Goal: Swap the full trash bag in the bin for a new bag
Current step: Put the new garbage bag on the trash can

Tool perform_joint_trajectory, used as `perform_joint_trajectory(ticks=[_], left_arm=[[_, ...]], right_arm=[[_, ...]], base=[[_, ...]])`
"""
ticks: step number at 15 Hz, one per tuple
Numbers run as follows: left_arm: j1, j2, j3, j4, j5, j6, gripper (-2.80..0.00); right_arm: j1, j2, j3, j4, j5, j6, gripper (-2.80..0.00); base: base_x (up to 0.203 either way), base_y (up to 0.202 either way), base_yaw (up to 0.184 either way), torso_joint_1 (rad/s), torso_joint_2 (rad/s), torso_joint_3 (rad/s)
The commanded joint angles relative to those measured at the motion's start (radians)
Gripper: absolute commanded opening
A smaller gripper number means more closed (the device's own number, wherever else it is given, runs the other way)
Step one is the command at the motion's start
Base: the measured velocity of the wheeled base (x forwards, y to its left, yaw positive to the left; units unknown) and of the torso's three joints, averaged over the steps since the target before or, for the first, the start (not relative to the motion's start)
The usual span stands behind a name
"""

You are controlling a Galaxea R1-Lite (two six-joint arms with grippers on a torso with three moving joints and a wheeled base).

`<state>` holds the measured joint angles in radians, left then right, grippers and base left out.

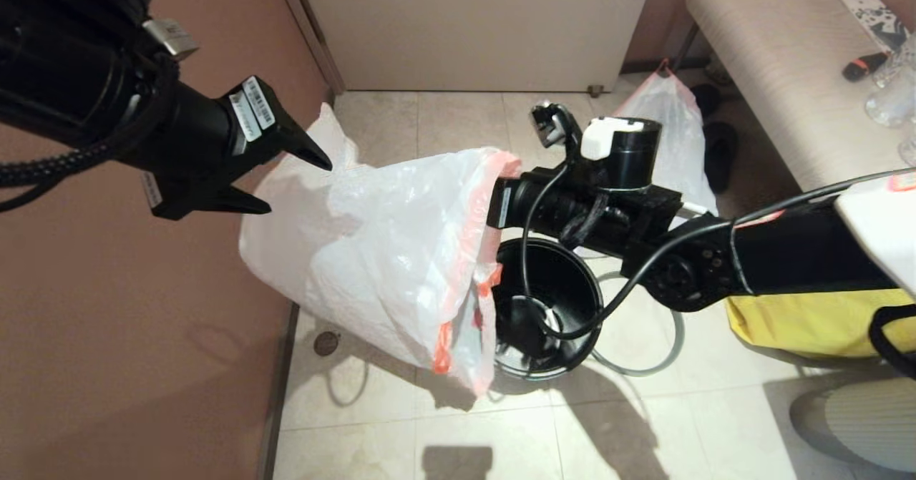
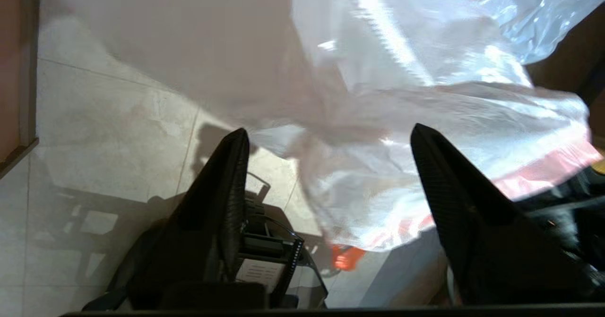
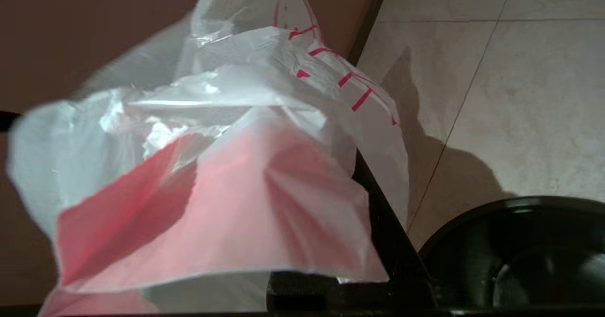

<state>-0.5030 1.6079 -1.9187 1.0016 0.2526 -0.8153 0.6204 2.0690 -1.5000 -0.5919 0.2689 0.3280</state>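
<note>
While the new bag (image 1: 386,251) hangs in the air just above and beside the bin (image 1: 551,301), the job right now looks like getting its mouth spread open so it can go down inside. The right end effector (image 1: 495,201) is buried in the orange hem band and, going by the right wrist view, has the hem draped over its fingers, so I'd say it's clamped on the bag. The left end effector (image 2: 326,166) sits at the bag's closed end with its fingers wide apart, plastic floating between them but nothing pinched.

To do this well, I'd have the left one catch the opposite side of the hem, not the bottom of the bag, then pull the two apart so the opening is wider than the bin before lowering. The film is thin and floppy, so slow moves and a grip on the thicker hem band should keep it from tearing or slipping.

Count of stuff:
- one black bin, empty, standing on the floor
- one grey ring (image 1: 662,351) lying on the tiles beside the bin
- one new bag, held up
- one full trash bag (image 1: 669,129), parked on the floor farther back near the door
- one yellow bag (image 1: 794,322) on the right
</note>
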Motion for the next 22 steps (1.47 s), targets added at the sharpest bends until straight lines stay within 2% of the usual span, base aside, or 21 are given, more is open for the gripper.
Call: perform_joint_trajectory(ticks=[1, 3, 6, 9, 11, 13, 15, 17, 20, 22], left_arm=[[0.029, -0.06, 0.025, 0.003, 0.001, -0.006, 0.0], [0.058, -0.136, 0.101, -0.014, 0.003, -0.007, 0.0], [0.084, -0.241, 0.284, -0.071, 0.005, -0.006, 0.0], [0.126, -0.33, 0.472, -0.138, 0.004, -0.006, 0.0], [0.139, -0.375, 0.579, -0.17, 0.002, -0.007, 0.0], [0.141, -0.41, 0.622, -0.192, 0.004, -0.007, 0.0], [0.141, -0.424, 0.63, -0.19, 0.008, -0.005, 0.0], [0.141, -0.438, 0.654, -0.189, 0.008, -0.005, 0.0], [0.139, -0.463, 0.702, -0.188, 0.009, -0.005, 0.0], [0.139, -0.479, 0.727, -0.187, 0.009, -0.004, 0.0]], right_arm=[[-0.025, -0.142, 0.022, 0.086, 0.001, 0.077, -2.8], [-0.073, -0.223, 0.021, 0.178, 0.001, 0.132, -2.8], [-0.135, -0.306, -0.042, 0.392, 0.002, 0.145, -2.8], [-0.157, -0.359, -0.156, 0.703, -0.002, 0.145, -2.8], [-0.158, -0.367, -0.304, 0.951, -0.028, 0.146, -2.8], [-0.158, -0.368, -0.419, 1.134, -0.05, 0.167, -2.8], [-0.155, -0.371, -0.476, 1.299, -0.06, 0.178, -2.8], [-0.155, -0.378, -0.479, 1.406, -0.063, 0.179, -2.8], [-0.143, -0.413, -0.479, 1.477, -0.048, 0.181, -2.8], [-0.13, -0.462, -0.479, 1.503, 0.013, 0.182, -2.8]], base=[[0.0, 0.0, 0.0, 0.0, 0.0, 0.0], [0.0, 0.0, 0.0, 0.0, 0.0, 0.0], [0.0, 0.0, 0.0, 0.0, 0.0, 0.0], [0.0, 0.0, 0.0, 0.0, 0.0, 0.0], [0.0, 0.0, 0.0, 0.0, 0.0, 0.0], [0.0, 0.0, 0.0, 0.0, 0.0, 0.0], [0.0, 0.0, 0.0, 0.0, 0.0, 0.0], [0.0, 0.0, 0.0, 0.0, 0.0, 0.0], [0.0, 0.0, 0.0, 0.0, 0.0, 0.0], [0.0, 0.0, 0.0, 0.0, 0.0, 0.0]])
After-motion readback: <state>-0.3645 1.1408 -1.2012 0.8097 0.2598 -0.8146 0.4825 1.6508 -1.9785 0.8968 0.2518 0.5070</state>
